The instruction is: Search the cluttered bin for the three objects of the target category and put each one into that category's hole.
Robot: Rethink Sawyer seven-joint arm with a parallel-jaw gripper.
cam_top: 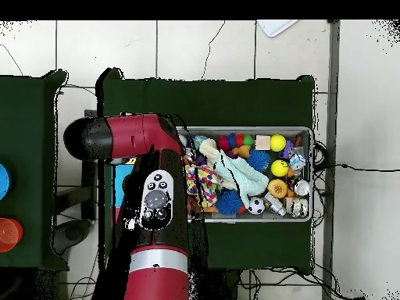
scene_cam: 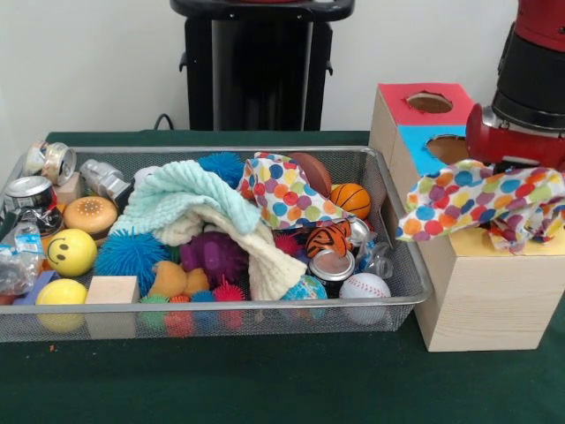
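A polka-dot cloth (scene_cam: 481,201) hangs crumpled over the wooden box (scene_cam: 494,300), draped across its yellow top section. A 2nd polka-dot cloth (scene_cam: 281,190) lies bunched by the mesh bin's (scene_cam: 221,314) far edge, right of a mint towel (scene_cam: 181,196).

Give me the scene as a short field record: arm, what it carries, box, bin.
arm: over the box, right of the bin in the front view
claw: hidden by the arm and cloth, state not readable
carried: polka-dot cloth hanging over the box's yellow top
box holes: red section and blue section each show a round hole
bin cloths: second polka-dot cloth, mint cloth, cream cloth
bin other: balls, cans, spiky toys, wooden block
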